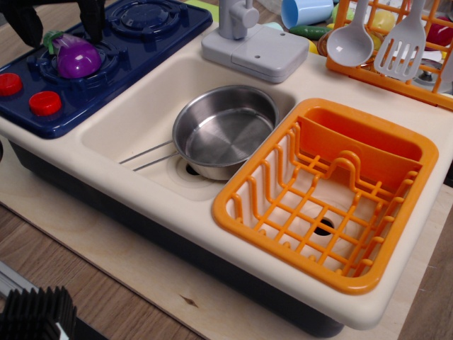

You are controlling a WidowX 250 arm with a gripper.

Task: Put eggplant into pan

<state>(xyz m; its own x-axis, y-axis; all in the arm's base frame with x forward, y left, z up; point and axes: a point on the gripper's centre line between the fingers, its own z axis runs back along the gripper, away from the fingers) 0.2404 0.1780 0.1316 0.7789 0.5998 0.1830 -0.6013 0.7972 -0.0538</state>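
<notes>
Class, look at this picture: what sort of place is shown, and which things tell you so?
Probably a toy play kitchen set on a wooden tabletop. A cream plastic sink holds a steel pan, a blue toy stove carries a plastic eggplant, and an orange dish rack sits alongside.

Bright, even overhead light; soft shadows; glare on the round shiny steel pan [225, 130]; sharp throughout, slightly soft corners.
</notes>
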